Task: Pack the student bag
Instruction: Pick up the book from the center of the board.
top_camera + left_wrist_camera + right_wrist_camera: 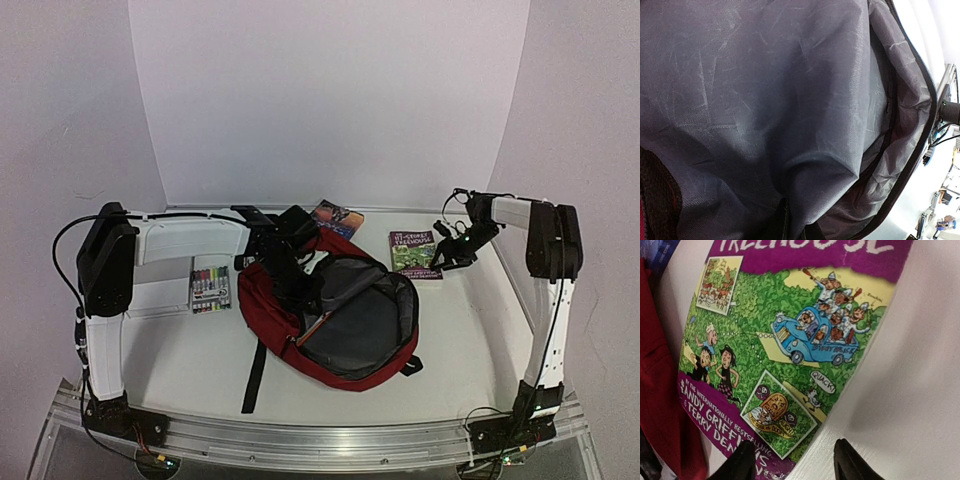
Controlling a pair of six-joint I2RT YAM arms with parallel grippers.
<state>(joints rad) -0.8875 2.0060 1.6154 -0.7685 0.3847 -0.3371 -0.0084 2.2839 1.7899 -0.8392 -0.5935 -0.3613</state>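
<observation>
Dark red student bag (262, 305) lying unzipped mid-table, grey lining facing up, long axis diagonal from far left to near right, left gripper (292, 266) closed at its far-left rim, right gripper (796, 462) fingers apart over Treehouse book (790, 340)

A: Can you see the fingers of your left gripper (297, 280)?
B: Yes. Its wrist view shows mostly the grey lining (765, 100) of the dark red fabric backpack (262, 300).
A: And the purple-and-green illustrated paperback book (775, 340)?
B: Your right wrist view clips its title at the top, and the fingertips of your right gripper (795, 465) at the bottom.
</observation>
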